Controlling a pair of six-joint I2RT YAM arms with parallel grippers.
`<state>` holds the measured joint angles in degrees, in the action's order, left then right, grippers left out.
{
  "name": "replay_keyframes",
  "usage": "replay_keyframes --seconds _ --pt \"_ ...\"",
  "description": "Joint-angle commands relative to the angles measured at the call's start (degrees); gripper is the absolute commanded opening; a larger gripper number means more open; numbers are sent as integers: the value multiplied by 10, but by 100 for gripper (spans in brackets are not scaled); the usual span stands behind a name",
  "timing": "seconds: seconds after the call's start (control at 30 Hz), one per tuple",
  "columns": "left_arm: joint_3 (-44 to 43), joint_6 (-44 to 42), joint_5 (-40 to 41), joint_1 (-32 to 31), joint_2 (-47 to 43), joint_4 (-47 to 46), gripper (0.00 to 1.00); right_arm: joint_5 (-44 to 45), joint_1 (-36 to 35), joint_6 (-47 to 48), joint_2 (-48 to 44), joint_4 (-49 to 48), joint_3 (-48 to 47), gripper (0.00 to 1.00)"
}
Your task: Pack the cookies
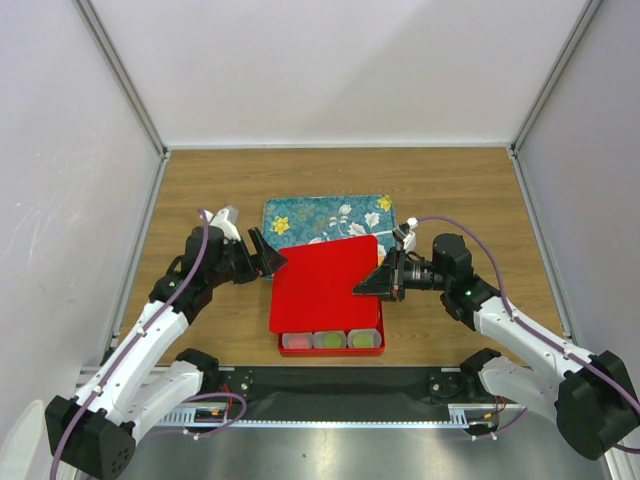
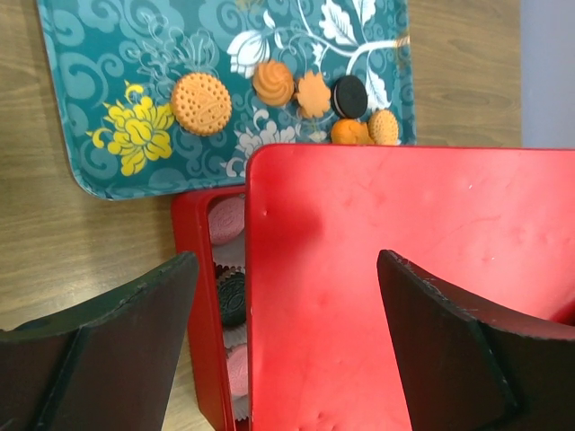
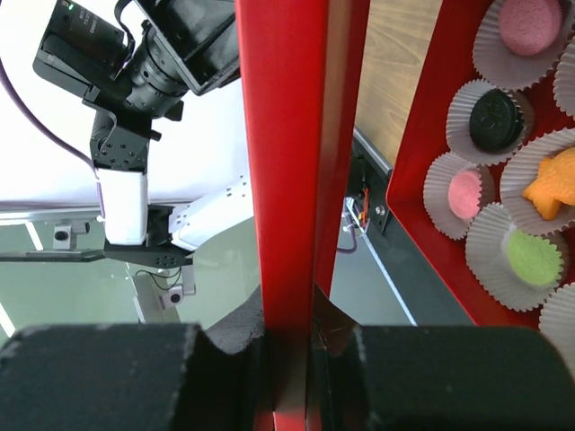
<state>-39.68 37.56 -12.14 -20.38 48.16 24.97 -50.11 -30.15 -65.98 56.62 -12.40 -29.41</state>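
Pinching the red lid (image 1: 325, 285) by its edge, the right gripper (image 3: 287, 334) holds it over the box (image 2: 190, 296); the left gripper (image 1: 272, 257) gapes wide alongside, and cookies (image 2: 201, 103) lie in the box and on the tray (image 2: 81, 54).

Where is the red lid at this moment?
In the top view, the red lid is mid-table, held over most of the red box, just before the teal tray; the right gripper pinches its right edge.

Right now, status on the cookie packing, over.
Right gripper shut on red lid, left gripper open near it. Lid partly covers box; cookies left on tray.
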Motion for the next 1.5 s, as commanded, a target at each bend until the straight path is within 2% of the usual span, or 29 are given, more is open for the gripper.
replay_keyframes --seconds 0.0,0.27,1.13,1.47 --pt "12 5 10 -14 -5 -35 87 -18 -3 -9 -4 -74 12 0" --pt "36 8 14 -24 3 -50 87 -18 -13 -21 24 -128 40 0" --pt "66 4 17 -45 49 -83 87 -32 2 -5 79 -178 92 0" --pt "80 3 19 -55 76 -97 87 -43 30 21 77 -163 118 8"
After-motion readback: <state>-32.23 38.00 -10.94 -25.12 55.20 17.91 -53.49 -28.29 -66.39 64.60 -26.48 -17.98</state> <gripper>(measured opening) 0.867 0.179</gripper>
